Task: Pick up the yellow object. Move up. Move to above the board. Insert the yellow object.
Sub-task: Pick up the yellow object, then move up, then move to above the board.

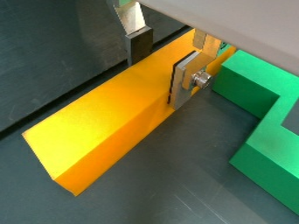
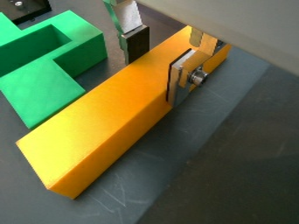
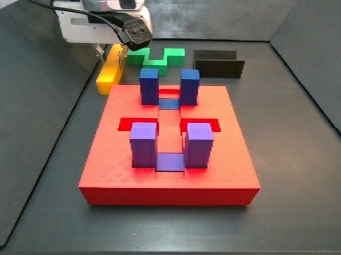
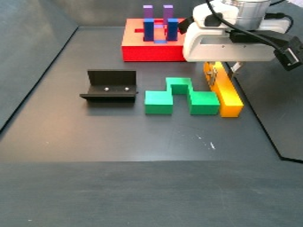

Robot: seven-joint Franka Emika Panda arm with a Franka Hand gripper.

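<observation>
So the gripper [image 2: 158, 59] is down around the middle of the yellow bar [image 2: 117, 122], with its two silver finger plates on either side of it. One finger [image 1: 184, 77] sits flat against the bar's side in a wrist view, and the dark-padded one [image 2: 133, 42] is on the opposite side, so the bar is between the plates. Whether they're actually squeezing it or just straddling it, I honestly can't tell from these shots. The bar is lying flat on the dark floor, long side down. Right next to it is the green notched block [image 4: 178, 97], close alongside but I can't say if they touch. In a side view the bar [image 4: 224, 92] sits beside the green block, under the white gripper body [image 4: 232, 43]. The red board [image 3: 170, 149] is close to one end of the bar, and it carries upright blue blocks [image 3: 189, 86] and purple blocks [image 3: 143, 143] around its cut-out recesses. In a side view the board [image 4: 155, 44] is at the back of the floor. The black fixture [image 4: 110, 88] stands on the other side of the green block from the bar.
</observation>
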